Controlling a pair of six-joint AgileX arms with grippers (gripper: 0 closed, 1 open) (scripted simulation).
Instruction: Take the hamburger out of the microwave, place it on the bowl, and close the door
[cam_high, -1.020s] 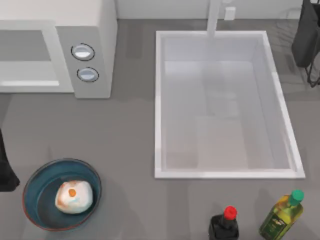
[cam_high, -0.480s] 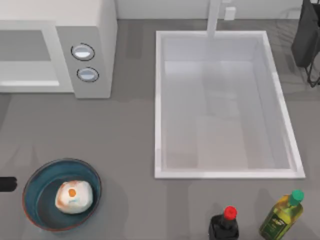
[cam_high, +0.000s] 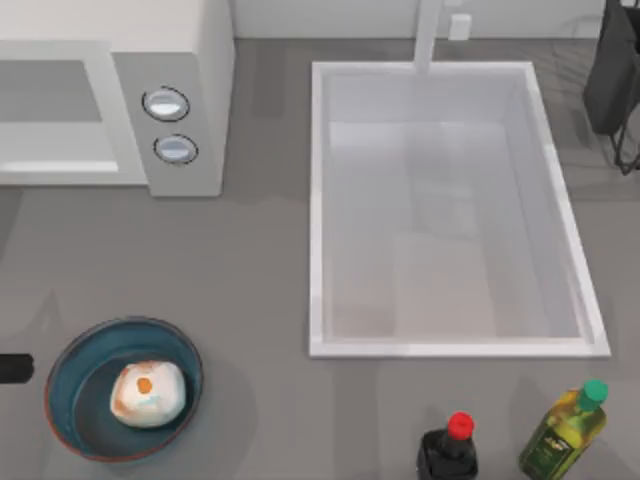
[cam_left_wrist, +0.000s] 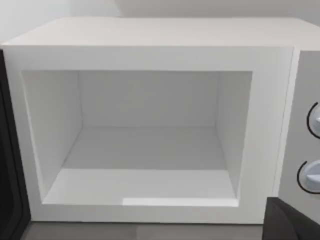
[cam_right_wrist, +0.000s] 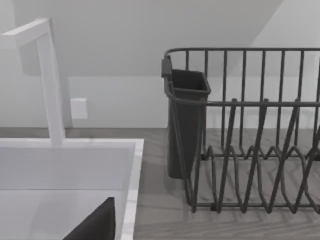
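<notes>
The hamburger (cam_high: 148, 393) lies inside the blue bowl (cam_high: 70, 360) at the table's front left, with nothing touching it. The white microwave (cam_high: 190, 60) stands at the back left, its two knobs (cam_high: 165, 103) facing the front. In the left wrist view its cavity (cam_left_wrist: 145, 150) is open and empty, and a dark panel at the opening's side (cam_left_wrist: 7, 175) looks like the swung-open door. A dark piece of my left arm (cam_high: 12, 368) pokes in at the top view's left edge beside the bowl. A dark corner of my left gripper (cam_left_wrist: 292, 222) faces the microwave. My right gripper (cam_right_wrist: 95, 225) is out of the top view.
A white sink (cam_high: 315, 200) with a faucet (cam_high: 428, 35) takes up the table's middle and right. A dark dish rack (cam_right_wrist: 240, 150) stands at the back right. A red-capped dark bottle (cam_high: 448, 450) and a green-capped oil bottle (cam_high: 565, 430) stand at the front right.
My left arm has drawn back to the left, away from the bowl; a small dark piece stays at the top view's edge. The hamburger and bowl have not moved.
</notes>
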